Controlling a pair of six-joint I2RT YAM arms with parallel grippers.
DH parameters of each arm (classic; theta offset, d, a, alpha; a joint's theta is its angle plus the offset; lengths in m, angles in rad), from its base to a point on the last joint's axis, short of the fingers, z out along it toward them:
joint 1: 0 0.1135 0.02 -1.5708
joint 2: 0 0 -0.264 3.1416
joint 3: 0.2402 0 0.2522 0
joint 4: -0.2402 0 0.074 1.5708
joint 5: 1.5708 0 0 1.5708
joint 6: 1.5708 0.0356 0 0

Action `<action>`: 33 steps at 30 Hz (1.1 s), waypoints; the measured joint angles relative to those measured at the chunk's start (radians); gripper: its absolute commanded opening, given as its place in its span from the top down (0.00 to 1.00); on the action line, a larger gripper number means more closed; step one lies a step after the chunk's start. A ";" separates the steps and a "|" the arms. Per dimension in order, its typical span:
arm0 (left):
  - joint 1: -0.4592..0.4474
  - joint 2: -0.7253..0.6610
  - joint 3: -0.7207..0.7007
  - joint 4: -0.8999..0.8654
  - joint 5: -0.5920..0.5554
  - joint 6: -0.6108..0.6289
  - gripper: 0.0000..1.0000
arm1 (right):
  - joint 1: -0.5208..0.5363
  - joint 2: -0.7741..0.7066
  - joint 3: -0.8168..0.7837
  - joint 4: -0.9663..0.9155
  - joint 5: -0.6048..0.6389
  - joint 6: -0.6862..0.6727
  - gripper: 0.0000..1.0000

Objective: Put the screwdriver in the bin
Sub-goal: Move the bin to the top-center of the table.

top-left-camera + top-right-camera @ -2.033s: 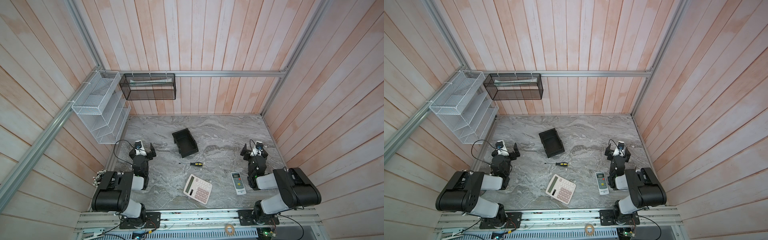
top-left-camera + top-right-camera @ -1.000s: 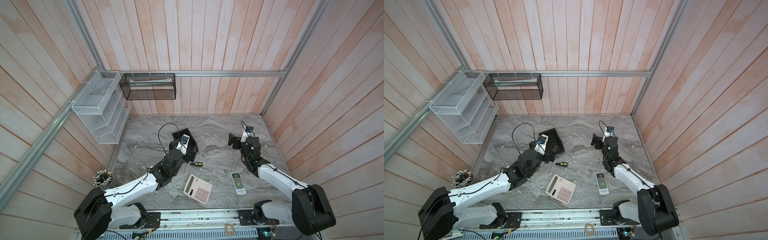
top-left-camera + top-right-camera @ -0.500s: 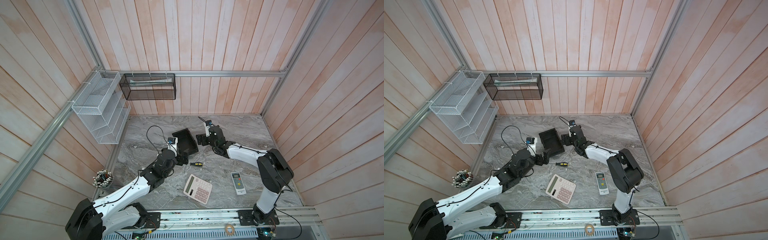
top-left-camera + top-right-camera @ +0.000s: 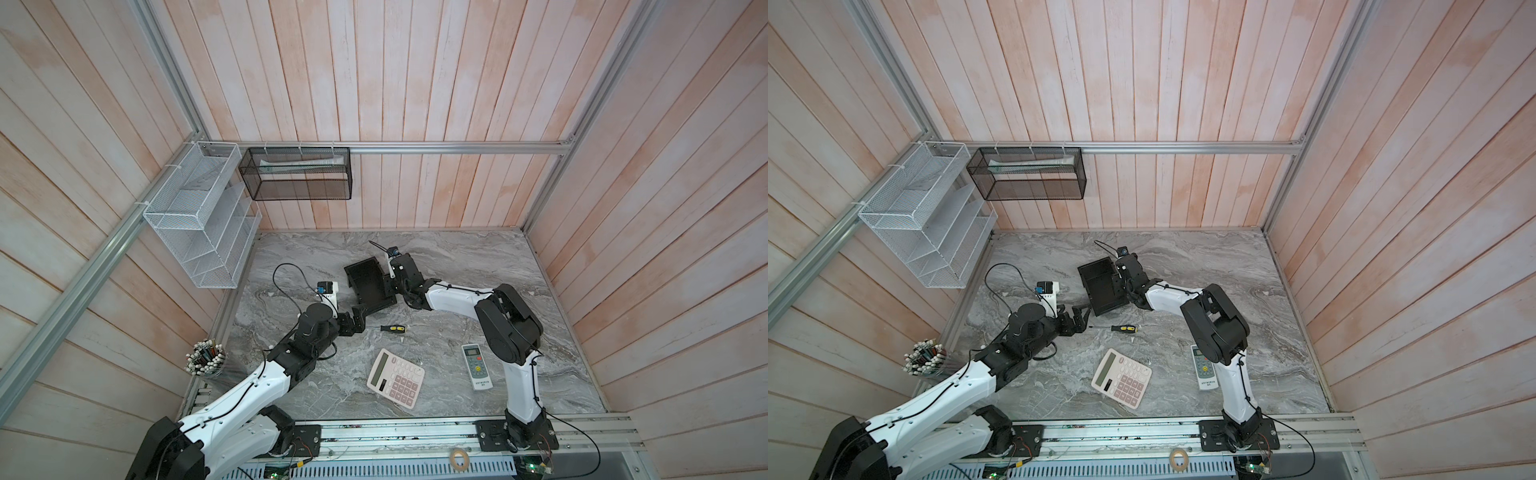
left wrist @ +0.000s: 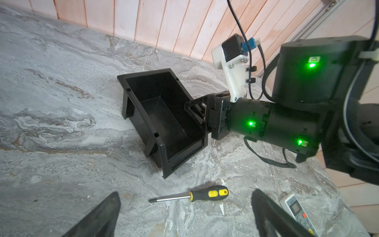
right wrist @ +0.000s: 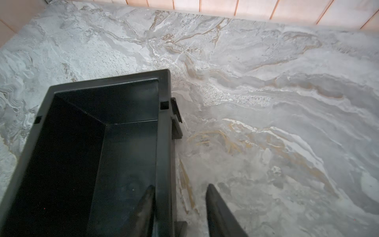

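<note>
Left claw (image 5: 185, 192): jaws wide open and empty, well above the grey marble tabletop (image 5: 61, 123). The small screwdriver with the black-and-yellow handle and thin metal shaft (image 5: 190, 196) lies flat on the marble just ahead of it, in line with the gap between the fingers (image 5: 102, 215). I see no contact. In both top views the claw sits just beside the shaft tip, with the handle pointing away from it.

Right claw (image 6: 178, 185): jaws astride one long side wall of the small black plastic rectangular bin (image 6: 163, 133). One finger is inside, close against the wall. The other is outside, with a strip of marble showing between it and the wall. So it's narrowed around the wall but not clamped on, going by the right wrist view. My guess is it's there to brace the bin.

The bin sits flat on the marble and is empty. Its lowered front lip faces the screwdriver, near it but not touching.

Progress: none of the task proper is done, since the screwdriver is on the table outside the bin. What's left:
- grasp it (the handle looks a safer bet than the thin shaft)
- lift it
- carry it over the low lip
- release it

The pink calculator (image 4: 395, 377) and white remote (image 4: 476, 366) are well apart from all this, nearer the arm bases.
</note>
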 measured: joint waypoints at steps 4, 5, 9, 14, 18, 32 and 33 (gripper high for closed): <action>0.000 0.016 0.000 0.009 0.025 -0.018 0.00 | -0.006 -0.046 -0.077 0.009 0.048 -0.011 0.85; 0.000 0.021 0.000 0.010 0.033 -0.019 0.00 | -0.014 -0.067 -0.104 0.008 0.053 -0.016 0.85; 0.000 0.030 0.001 0.012 0.043 -0.021 0.00 | -0.056 -0.154 -0.212 0.001 0.094 -0.034 0.85; 0.000 0.043 0.007 0.023 0.047 -0.021 0.00 | -0.122 -0.243 -0.310 -0.011 0.143 -0.067 0.84; 0.000 0.069 0.021 0.037 0.062 -0.022 0.00 | -0.164 -0.251 -0.323 -0.009 0.177 -0.087 0.84; 0.000 0.074 0.023 0.049 0.076 -0.029 0.00 | -0.174 -0.340 -0.330 -0.047 0.178 -0.158 0.20; 0.000 0.072 0.023 0.046 0.076 -0.029 0.00 | -0.169 -0.374 -0.336 -0.048 0.172 -0.155 0.19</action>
